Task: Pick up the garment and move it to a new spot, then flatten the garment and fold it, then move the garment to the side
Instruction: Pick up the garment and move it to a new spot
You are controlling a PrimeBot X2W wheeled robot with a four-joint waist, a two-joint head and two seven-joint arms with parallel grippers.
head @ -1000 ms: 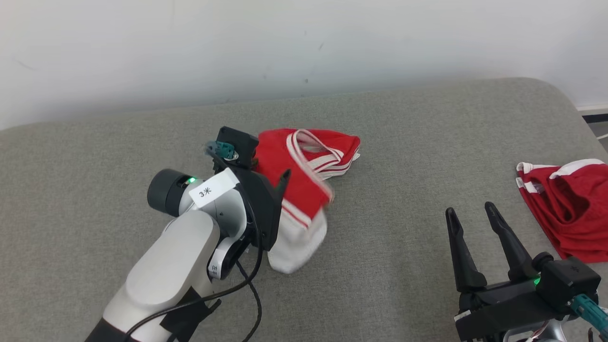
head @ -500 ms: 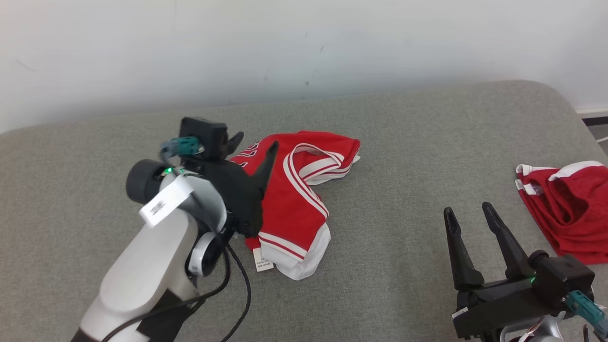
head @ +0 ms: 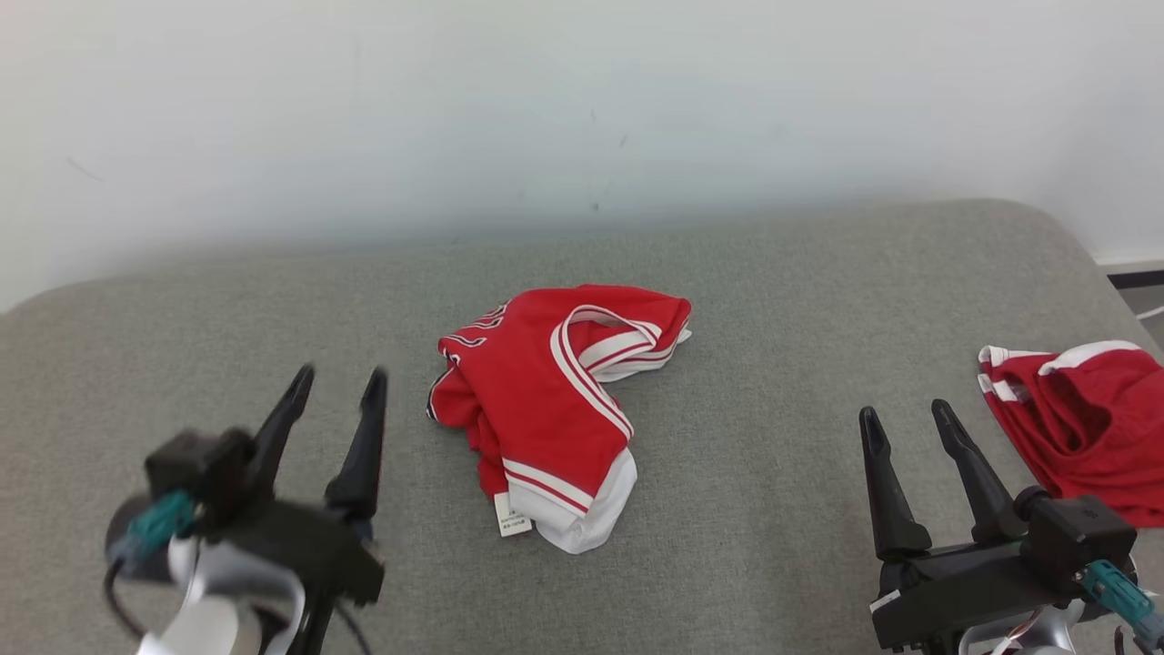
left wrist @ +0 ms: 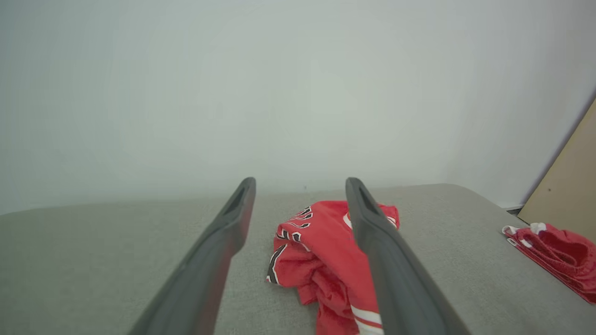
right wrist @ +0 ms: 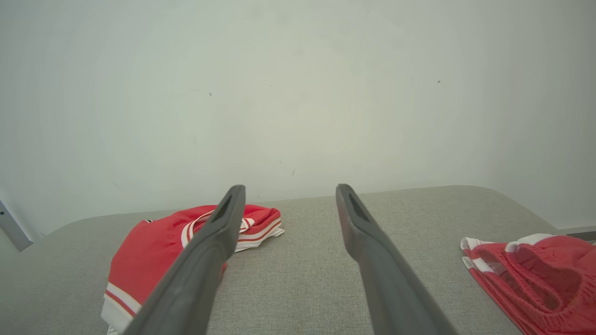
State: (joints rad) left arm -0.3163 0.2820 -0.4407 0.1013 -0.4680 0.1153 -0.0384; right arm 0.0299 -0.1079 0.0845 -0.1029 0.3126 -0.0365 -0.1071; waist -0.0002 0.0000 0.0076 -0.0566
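The garment (head: 546,409) is a red jersey with white trim, lying crumpled in a heap at the middle of the grey cushioned surface (head: 755,291), a white label at its near edge. It also lies ahead in the left wrist view (left wrist: 321,251) and at the left of the right wrist view (right wrist: 153,246). My left gripper (head: 336,377) stands open at the lower left, apart from the garment and empty. At the lower right my right gripper (head: 905,414) is open and empty too.
A second red and white garment (head: 1082,428) lies bunched at the surface's right edge, close to my right gripper. A pale wall (head: 546,109) runs behind the surface. A tan board (left wrist: 568,181) leans at the far right in the left wrist view.
My left gripper has let go of the garment, opened and drawn back to the lower left. The garment has settled in a heap. The head camera has tilted a little.
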